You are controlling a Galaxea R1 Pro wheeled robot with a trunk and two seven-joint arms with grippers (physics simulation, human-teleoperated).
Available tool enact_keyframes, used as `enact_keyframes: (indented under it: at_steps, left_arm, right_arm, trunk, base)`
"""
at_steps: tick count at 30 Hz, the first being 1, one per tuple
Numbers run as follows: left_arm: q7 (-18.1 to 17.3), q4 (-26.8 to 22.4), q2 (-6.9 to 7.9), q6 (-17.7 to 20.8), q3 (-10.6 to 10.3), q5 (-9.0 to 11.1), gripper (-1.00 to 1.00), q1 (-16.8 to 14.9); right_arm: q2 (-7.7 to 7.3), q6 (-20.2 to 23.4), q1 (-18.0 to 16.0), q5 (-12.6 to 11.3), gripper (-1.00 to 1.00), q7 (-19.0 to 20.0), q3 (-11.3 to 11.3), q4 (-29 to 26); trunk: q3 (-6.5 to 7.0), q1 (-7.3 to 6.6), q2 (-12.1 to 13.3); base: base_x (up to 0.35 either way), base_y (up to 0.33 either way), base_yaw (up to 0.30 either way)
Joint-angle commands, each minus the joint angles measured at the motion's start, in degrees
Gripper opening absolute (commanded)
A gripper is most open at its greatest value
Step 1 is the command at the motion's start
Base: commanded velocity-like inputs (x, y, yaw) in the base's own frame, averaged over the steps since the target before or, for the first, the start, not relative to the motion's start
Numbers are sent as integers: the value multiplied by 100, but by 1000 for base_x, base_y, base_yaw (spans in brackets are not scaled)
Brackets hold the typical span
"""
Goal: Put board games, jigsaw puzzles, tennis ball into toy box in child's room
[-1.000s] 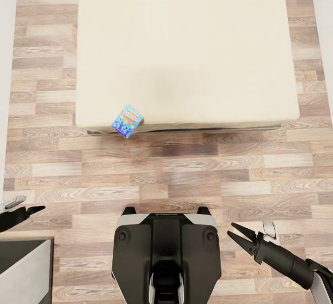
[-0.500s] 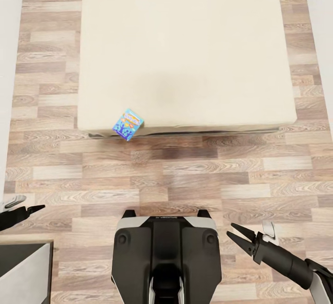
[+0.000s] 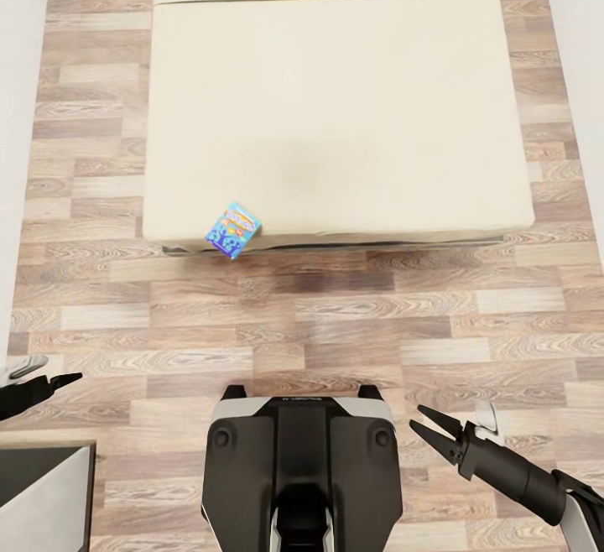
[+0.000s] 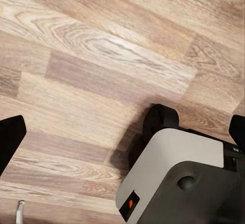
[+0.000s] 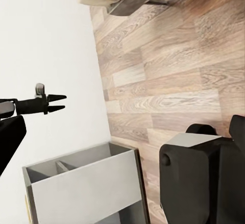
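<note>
The robot faces the bed (image 3: 335, 107) across a stretch of plank floor (image 3: 335, 317), both arms drawn low and out to its sides, probably a carry-nothing posture for driving up to the mattress; neither arm reaches toward anything yet. One board game (image 3: 232, 231), a small blue box with a bright printed lid, sits tilted at the near edge of the bed, toward its left end, part of it overhanging the floor, so it may tip off if nudged; a second game on the bed cannot be made out.

The right pincer (image 3: 432, 432) hangs near the robot's base, to its right, fingers spread and holding nothing; the game lies far beyond it and to its left, well apart. The left pincer (image 3: 52, 382) shows at the left edge, above a grey open-topped box with a divider (image 5: 81, 178); its tips are spread wide apart and nothing sits between them; the game lies far ahead of it and to its right.
</note>
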Motion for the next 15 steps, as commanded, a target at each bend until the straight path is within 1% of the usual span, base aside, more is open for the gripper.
enact_keyframes:
  at_steps: [1, 15]
  left_arm:
    - [-11, 2, -3, 48, 12, 29, 100, -2]
    - [-9, -28, -18, 49, 8, 34, 100, -2]
  right_arm:
    - [2, 50, -1, -26, 100, 9, -2, -2]
    - [11, 7, -1, -49, 100, 23, -15, 18]
  trunk:
    - [-4, 4, -9]
    - [1, 4, -9]
  base:
    - [0, 0, 0]
    - [0, 0, 0]
